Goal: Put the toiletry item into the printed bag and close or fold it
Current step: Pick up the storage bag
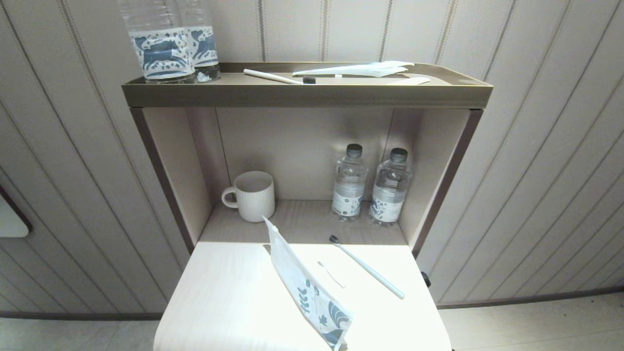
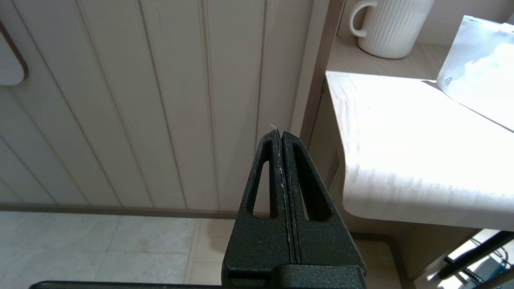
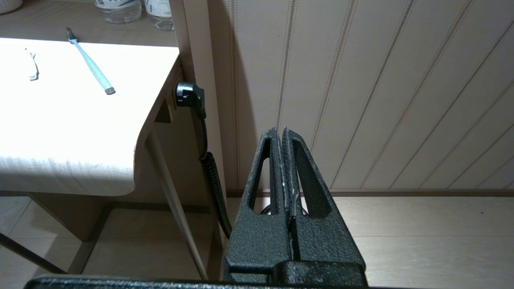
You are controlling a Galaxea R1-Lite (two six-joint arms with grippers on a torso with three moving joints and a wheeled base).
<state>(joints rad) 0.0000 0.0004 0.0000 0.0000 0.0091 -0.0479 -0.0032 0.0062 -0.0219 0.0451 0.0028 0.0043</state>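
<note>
While both arms hang off the table's sides, nothing is held.
Left gripper [image 2: 281,134]: fingers pressed together, empty, low beside the table's [image 1: 229,297] left edge, over the floor.
Right gripper [image 3: 281,130]: fingers pressed together, empty, low off the table's right side, near the wall.
Toothbrush [image 1: 366,267]: flat on the table, dark head toward the shelf, right of the bag.
Bag [image 1: 307,287]: on the table, its far end raised.
White strip [image 1: 331,274]: between bag and toothbrush.
Mug [image 1: 252,196]: on the shelf behind.

It looked like a hotel room: bottled water [image 1: 349,182] and a mug [image 1: 252,196] stood under the amenity tray [image 1: 302,92].
</note>
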